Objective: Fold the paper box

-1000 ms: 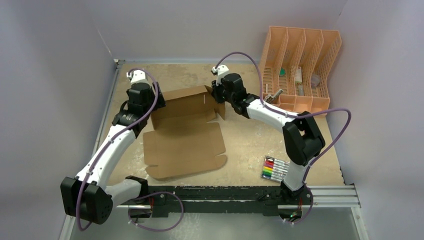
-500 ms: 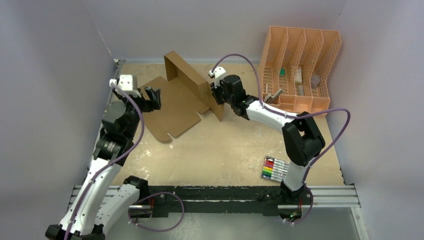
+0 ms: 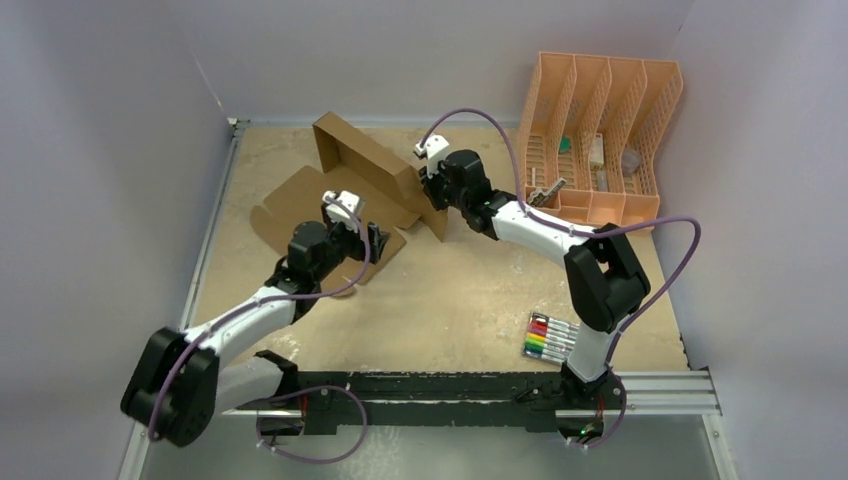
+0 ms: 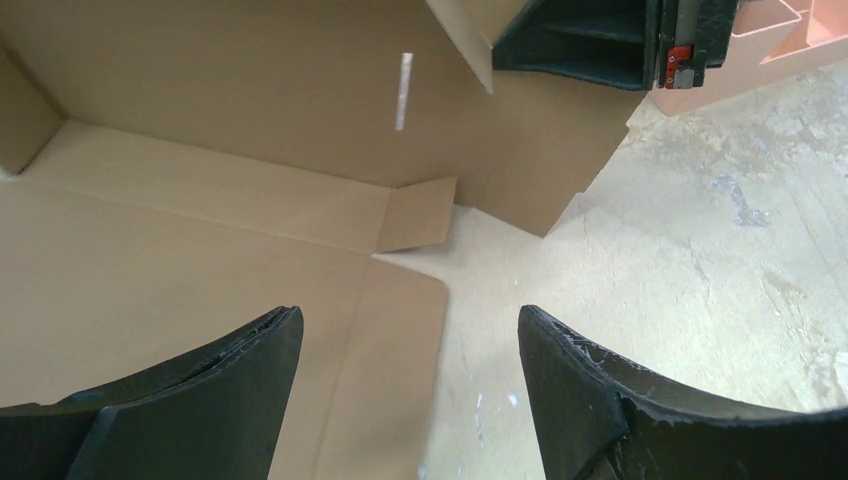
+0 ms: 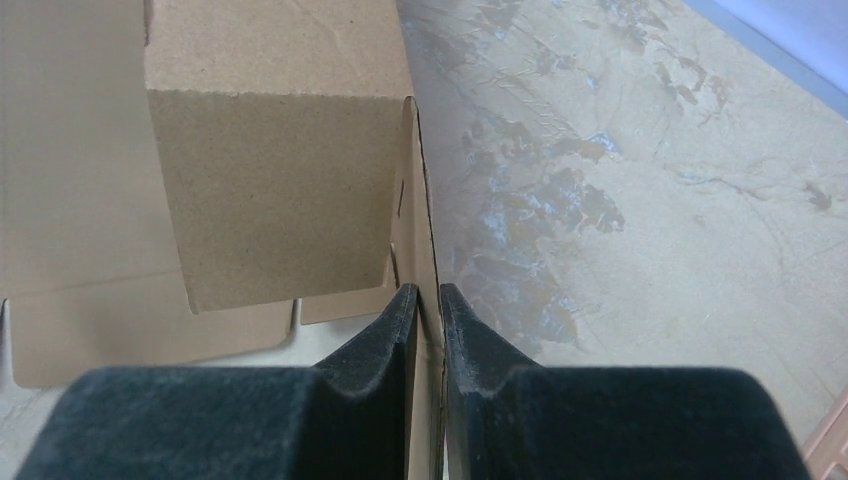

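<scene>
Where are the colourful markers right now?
In the top view, the coloured markers lie on the right side of the table near its front edge, just beside the right arm's base and well in front of the peach organizer.

Two arms [image 3: 240, 315]: white link shells, black joint housings. Purple cables [image 3: 475, 109] looped alongside. Black base rail [image 3: 450, 385], lower frame. End effector fingers [image 4: 590, 400]: black, padded.

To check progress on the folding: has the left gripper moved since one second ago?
Yes. In the top view the left gripper has moved right and towards the near side, away from the rear left corner and closer to the markers.
</scene>
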